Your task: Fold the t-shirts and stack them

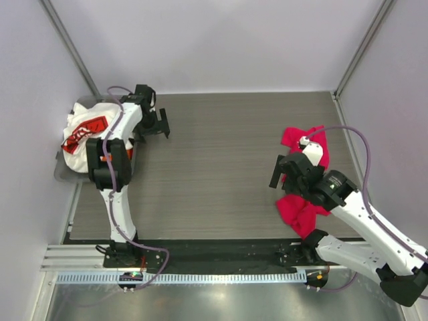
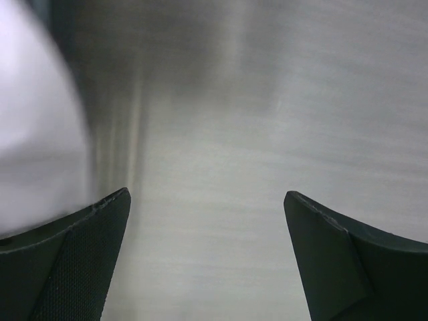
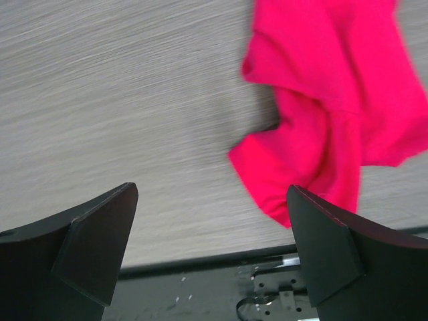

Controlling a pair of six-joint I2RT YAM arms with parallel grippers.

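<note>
A magenta-red t-shirt (image 1: pixel 303 142) lies crumpled at the right of the table, partly under my right arm; it also shows in the right wrist view (image 3: pixel 334 100). A white t-shirt with a red-and-black print (image 1: pixel 83 132) lies bunched in the grey bin (image 1: pixel 63 174) at the far left. No orange shirt is in view. My right gripper (image 1: pixel 277 174) (image 3: pixel 211 189) is open and empty, just left of the magenta shirt, above bare table. My left gripper (image 1: pixel 162 126) (image 2: pixel 206 195) is open and empty over bare table, right of the bin.
The wooden table top (image 1: pixel 221 167) lies between the two arms. The black front rail (image 1: pixel 221 249) with a metal bracket (image 3: pixel 281 294) runs along the near edge. White walls close in the left, back and right sides.
</note>
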